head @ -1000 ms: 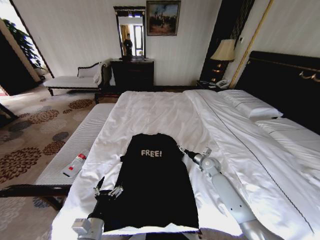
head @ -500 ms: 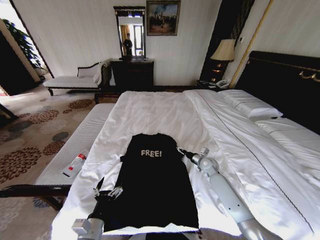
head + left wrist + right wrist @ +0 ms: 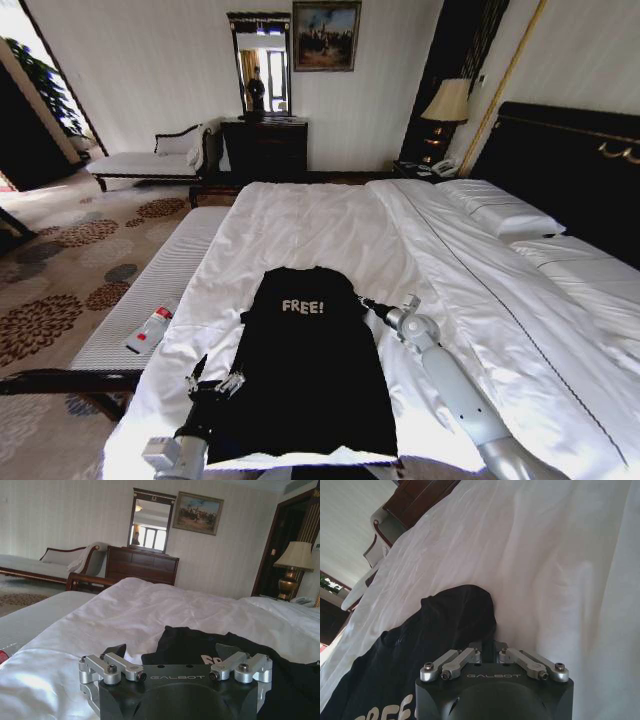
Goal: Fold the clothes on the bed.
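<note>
**Both hands at the T-shirt's edges, shoulder grasp on the right**

Head view: the black T-shirt [image 3: 305, 360] lies flat and lengthwise on the near part of the bed [image 3: 330, 225], collar away from the robot, the white "FREE!" lettering facing up. It looks narrowed into a long strip, so I judge the side folds are done and an end-to-end fold is what remains. The left hand [image 3: 213, 385] hovers at the shirt's left edge, near the hem end, its fingers spread apart with nothing between them. The right hand [image 3: 366, 303] reaches up the right side to the shoulder corner beside the lettering; from here its fingertips are dark against the fabric and hard to read. To the left of the bed stands a narrow white bench [image 3: 150, 300] carrying a small white and red bottle [image 3: 150, 328], well apart from the shirt.

Left wrist view: the left hand [image 3: 175, 672] hovers well above the duvet with its linkages swung wide, open and empty, the shirt [image 3: 210, 650] just ahead of it. It seems placed to pin or take the lower edge.

Right wrist view: the right hand [image 3: 487, 647] has its linkages drawn together, the fingers closed at the rounded shoulder corner of the shirt [image 3: 445, 625]. I judge it is pinching that fabric, a sensible hold for lifting the collar end toward the hem.
</note>
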Controlling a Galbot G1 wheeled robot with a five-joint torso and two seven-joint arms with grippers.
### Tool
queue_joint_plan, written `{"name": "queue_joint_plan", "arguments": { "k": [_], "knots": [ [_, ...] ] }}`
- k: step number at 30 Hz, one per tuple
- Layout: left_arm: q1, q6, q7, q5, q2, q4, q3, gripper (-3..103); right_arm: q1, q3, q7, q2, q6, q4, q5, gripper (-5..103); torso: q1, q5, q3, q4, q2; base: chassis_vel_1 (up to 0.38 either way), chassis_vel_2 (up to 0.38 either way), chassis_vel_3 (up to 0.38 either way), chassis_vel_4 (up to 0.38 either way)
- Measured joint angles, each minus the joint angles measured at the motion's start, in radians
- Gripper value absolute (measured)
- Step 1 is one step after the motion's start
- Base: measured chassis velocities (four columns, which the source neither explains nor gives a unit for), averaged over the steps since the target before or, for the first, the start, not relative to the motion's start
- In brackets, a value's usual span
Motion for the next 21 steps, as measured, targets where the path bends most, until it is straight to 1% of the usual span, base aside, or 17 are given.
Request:
{"name": "queue_joint_plan", "arguments": {
  "k": [2,3,13,14,15,20,21],
  "knots": [
    [0.0,0.0,-0.001,-0.002,0.0,0.0,0.0,100,0.003,-0.001,0.0,0.001,0.0,-0.002,0.0,5,0.0,0.0,0.0,0.0,0.0,0.0,0.0,0.0,0.0],
    [0.0,0.0,-0.001,-0.003,0.0,0.0,-0.001,100,0.003,-0.001,0.001,0.001,0.0,-0.003,0.0,2,0.0,0.0,0.0,0.0,0.0,0.0,0.0,0.0,0.0],
    [-0.001,0.0,-0.002,-0.007,-0.003,-0.002,-0.002,100,0.005,-0.007,0.004,-0.005,-0.001,0.001,-0.015,0,0.0,0.0001,0.0,0.0,0.0,0.0,0.0,0.0,0.0],
    [-0.001,0.0,-0.002,-0.008,-0.003,-0.002,-0.001,100,0.007,-0.01,0.003,-0.012,0.001,0.003,-0.038,0,0.0,0.0,0.0,0.0,0.0,0.0,0.0,0.0,0.0],
    [-0.001,0.0,-0.002,-0.008,-0.003,-0.002,-0.001,100,0.007,-0.01,0.003,-0.012,0.001,0.003,-0.038,0,0.0,0.0,0.0,0.0,0.0,0.0,0.0,0.0,0.0],
    [-0.001,-0.001,-0.002,-0.013,-0.004,-0.003,-0.003,100,0.024,-0.03,-0.008,-0.053,0.027,0.008,-0.175,0,0.0,0.0001,0.0,-0.0001,0.0,0.0,0.0,0.0,0.0],
    [-0.001,-0.001,-0.002,-0.013,-0.004,-0.003,-0.003,100,0.024,-0.03,-0.008,-0.053,0.027,0.008,-0.175,0,0.0,0.0001,0.0,-0.0001,0.0,0.0,0.0,0.0,0.0]
  ]
}}
